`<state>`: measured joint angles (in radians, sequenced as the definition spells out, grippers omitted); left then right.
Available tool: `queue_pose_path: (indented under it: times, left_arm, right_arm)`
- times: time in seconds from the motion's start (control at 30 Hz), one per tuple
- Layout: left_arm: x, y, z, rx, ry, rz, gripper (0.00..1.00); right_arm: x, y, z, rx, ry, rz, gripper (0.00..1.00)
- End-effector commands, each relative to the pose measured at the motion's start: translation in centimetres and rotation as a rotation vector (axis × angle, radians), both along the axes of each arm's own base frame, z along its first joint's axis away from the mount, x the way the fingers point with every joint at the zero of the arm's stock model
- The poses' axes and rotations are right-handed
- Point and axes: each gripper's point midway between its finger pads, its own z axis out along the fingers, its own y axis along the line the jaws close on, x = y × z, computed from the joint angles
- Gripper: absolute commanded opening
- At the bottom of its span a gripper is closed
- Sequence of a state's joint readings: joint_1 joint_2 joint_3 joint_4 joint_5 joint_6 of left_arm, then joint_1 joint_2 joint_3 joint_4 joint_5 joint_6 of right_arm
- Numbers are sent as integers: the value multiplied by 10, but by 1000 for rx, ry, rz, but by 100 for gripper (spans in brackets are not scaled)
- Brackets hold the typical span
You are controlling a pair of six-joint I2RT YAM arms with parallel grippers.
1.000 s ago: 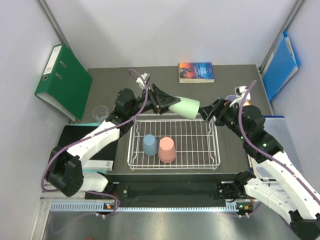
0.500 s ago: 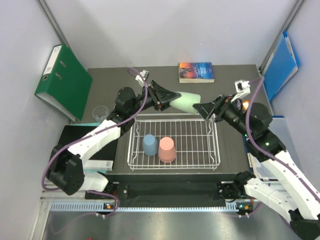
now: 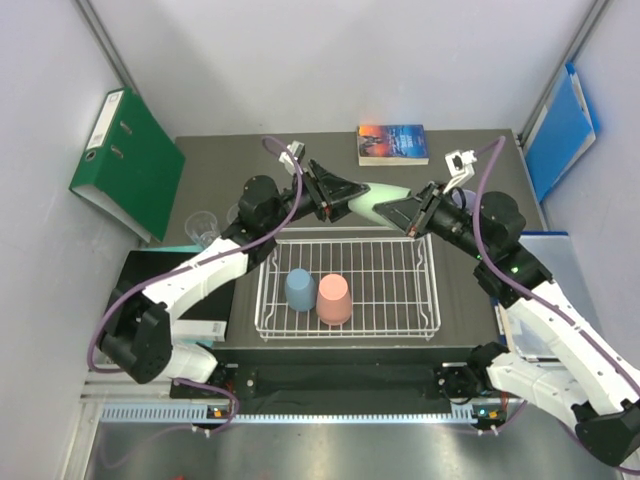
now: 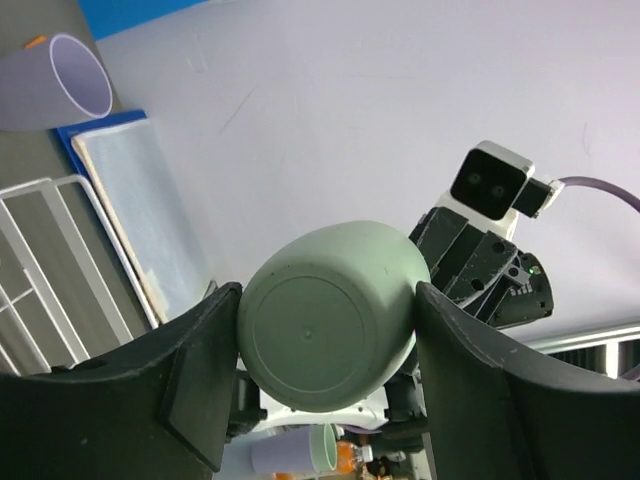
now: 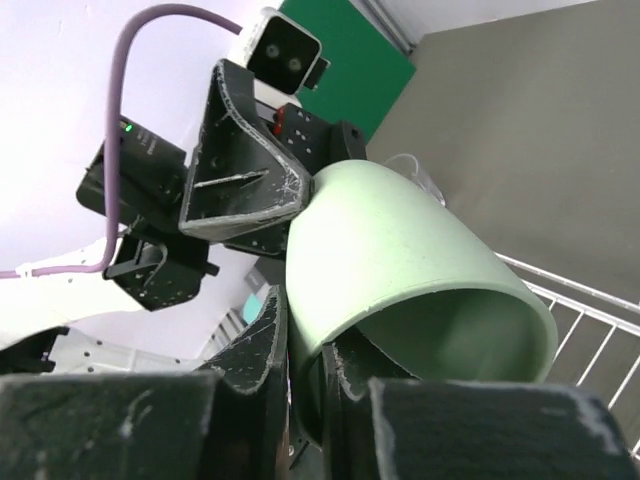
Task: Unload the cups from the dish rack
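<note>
**Green cup** point(image 3: 380, 196). In the air, lying on its side above the far rim of the dish rack point(image 3: 347, 331), clear of the wire.
- Held at both ends. The left pincer point(image 3: 348, 196) is clamped across the closed base, one finger on each side. The right pincer point(image 3: 395, 211) is closed on the rim wall, one finger inside the mouth and one outside.
- Likely reason: a hand-over between the arms. The cup is turned sideways so its open end faces the right arm and offers a thin wall to pinch.

**Blue cup** point(image 3: 299, 290), **pink cup** point(image 3: 334, 299). Upside down and side by side in the left half of the rack, as if left to drain. Not yet unloaded.

**Lavender cup** point(image 4: 55, 80). On the dark table outside the rack, on the right arm's side.

**Clear glass** point(image 3: 203, 225). On the table, well left of the rack.
</note>
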<state>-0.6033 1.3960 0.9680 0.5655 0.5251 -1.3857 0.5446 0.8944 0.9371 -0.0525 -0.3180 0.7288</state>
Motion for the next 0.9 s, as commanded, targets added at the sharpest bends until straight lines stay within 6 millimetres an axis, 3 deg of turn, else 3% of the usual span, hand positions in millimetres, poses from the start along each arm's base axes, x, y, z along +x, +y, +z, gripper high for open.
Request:
queue_pose_path:
  times: [0.0, 0.03, 0.07, 0.1, 0.13, 0.17, 0.2, 0.23, 0.27, 0.37, 0.43, 0.5, 0.63, 0.87]
  left_arm:
    - [-3, 1, 5, 124, -93, 18, 75]
    - [10, 10, -7, 212, -94, 77, 91]
    - [18, 22, -22, 322, -8, 132, 99]
    - [34, 37, -32, 404, 4, 222, 99]
    - [47, 52, -28, 431, 18, 287, 99]
    - [54, 62, -35, 469, 54, 332, 99]
    - [54, 74, -56, 549, 130, 361, 99]
    - [64, 87, -56, 583, 142, 436, 99]
    - [64, 92, -64, 619, 172, 458, 99]
    - [61, 105, -89, 705, 253, 490, 99]
    - [56, 109, -104, 751, 298, 483, 99]
    - [50, 114, -117, 796, 333, 473, 99]
    - [45, 117, -129, 841, 357, 455, 98]
    - [39, 118, -143, 886, 368, 419, 97]
  right_arm:
    - [14, -20, 9, -92, -60, -132, 0]
    - [16, -28, 12, -120, -78, -168, 0]
    - [26, -43, 28, -130, -95, -269, 0]
    - [29, -54, 14, -212, -40, -318, 0]
    - [36, -64, 13, -260, -22, -374, 0]
    - [55, -76, 26, -307, -4, -468, 0]
    - [63, -83, 25, -359, 19, -509, 0]
    - [66, -100, 40, -410, 41, -562, 0]
    - [94, -106, 16, -514, 133, -618, 0]
    - [134, -128, -5, -688, 376, -732, 0]
    - [155, -125, -18, -722, 457, -754, 0]
    - [165, -120, -29, -717, 479, -751, 0]
    - [189, -118, -88, -736, 633, -682, 0]
    - [197, -113, -135, -774, 690, -641, 0]
